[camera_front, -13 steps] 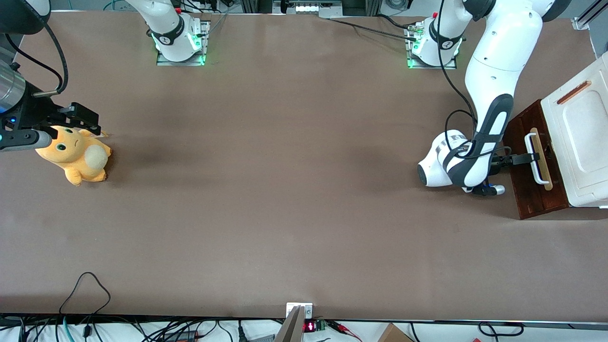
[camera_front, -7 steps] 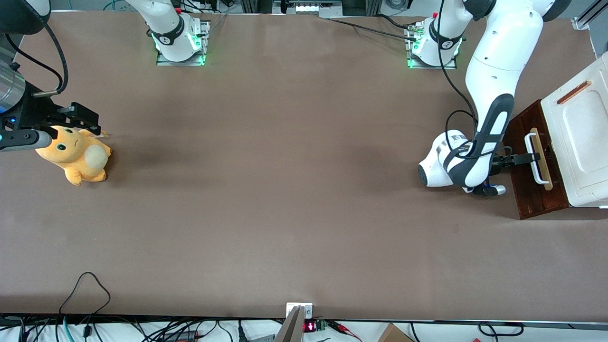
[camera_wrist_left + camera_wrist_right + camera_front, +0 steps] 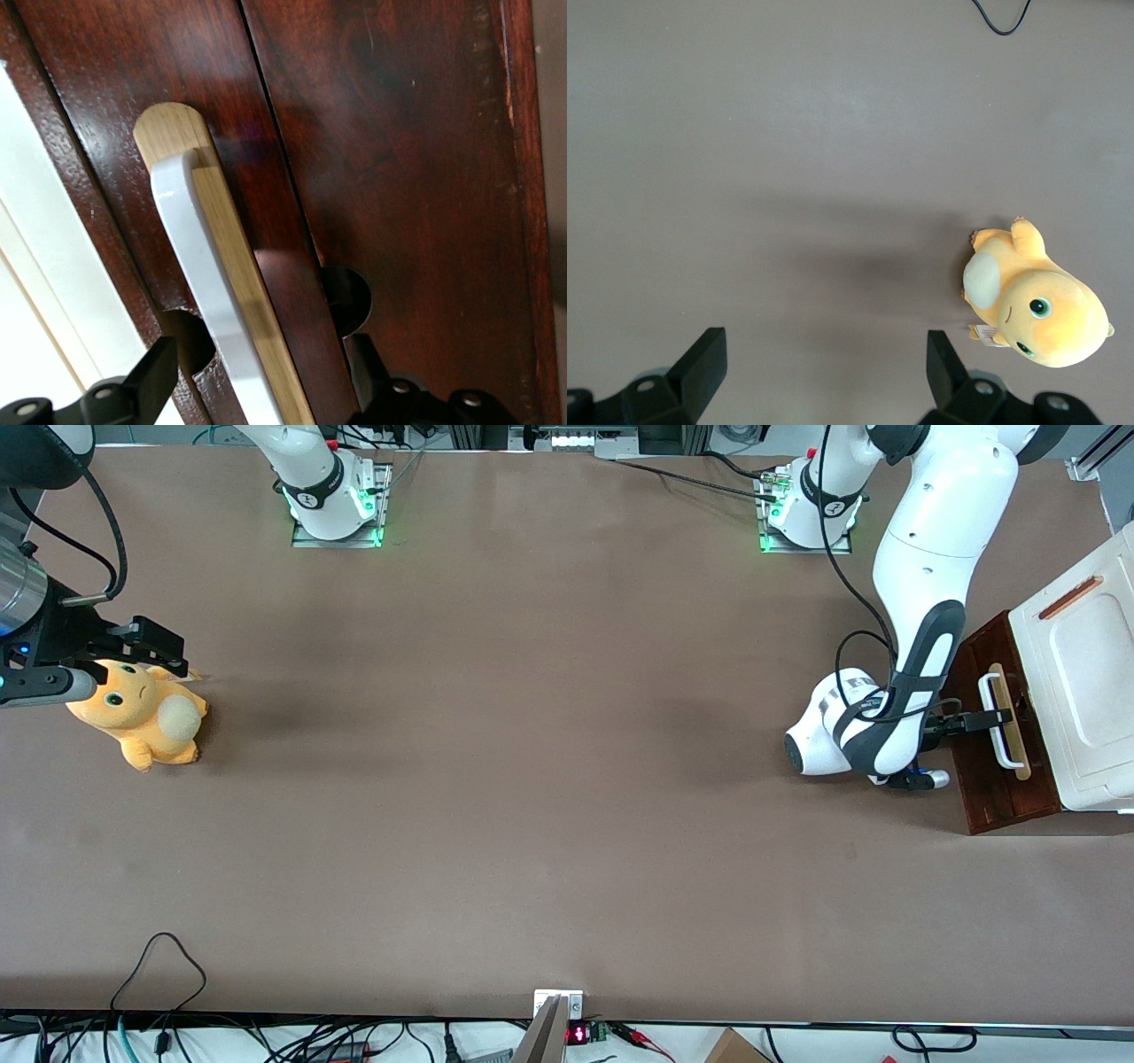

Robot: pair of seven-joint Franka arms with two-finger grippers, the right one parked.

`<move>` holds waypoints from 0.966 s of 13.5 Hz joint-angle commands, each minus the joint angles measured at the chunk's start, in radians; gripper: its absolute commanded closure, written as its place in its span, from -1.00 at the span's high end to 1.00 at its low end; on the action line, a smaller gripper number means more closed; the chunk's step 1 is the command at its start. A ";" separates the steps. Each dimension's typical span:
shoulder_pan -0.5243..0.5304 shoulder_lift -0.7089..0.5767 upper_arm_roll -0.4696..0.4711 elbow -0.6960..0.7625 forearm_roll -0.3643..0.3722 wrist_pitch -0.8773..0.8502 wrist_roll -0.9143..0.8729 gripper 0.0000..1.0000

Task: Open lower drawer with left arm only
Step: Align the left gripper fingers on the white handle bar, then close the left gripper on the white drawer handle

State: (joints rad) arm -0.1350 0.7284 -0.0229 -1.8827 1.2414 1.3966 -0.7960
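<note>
The lower drawer (image 3: 990,784) is dark reddish-brown wood, standing under a white box (image 3: 1085,682) at the working arm's end of the table. Its white bar handle (image 3: 1001,735) sits on a pale wood strip (image 3: 1014,726). The left arm (image 3: 921,602) reaches down in front of the drawer, and its gripper (image 3: 985,720) is at the handle. In the left wrist view the drawer front (image 3: 399,177) fills the frame. The open gripper (image 3: 264,354) straddles the handle (image 3: 208,292) and strip (image 3: 252,301); its black fingers (image 3: 151,381) stand apart on either side, not touching it.
An orange plush toy (image 3: 142,713) lies toward the parked arm's end of the table and also shows in the right wrist view (image 3: 1036,305). A black cable loop (image 3: 159,965) lies near the table edge nearest the front camera. The arm's base (image 3: 806,514) stands at the table's farthest edge.
The left arm's wrist and forearm have shifted slightly toward the drawer. The gripper stays at the handle, and the drawer has not visibly moved.
</note>
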 commanded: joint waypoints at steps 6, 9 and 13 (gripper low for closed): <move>0.017 -0.018 -0.003 -0.003 0.023 -0.005 0.014 0.44; 0.018 -0.018 -0.003 -0.003 0.023 -0.007 0.009 0.35; 0.018 -0.018 -0.003 -0.003 0.023 -0.011 0.008 0.19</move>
State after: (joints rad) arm -0.1268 0.7277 -0.0205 -1.8797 1.2414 1.3941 -0.7975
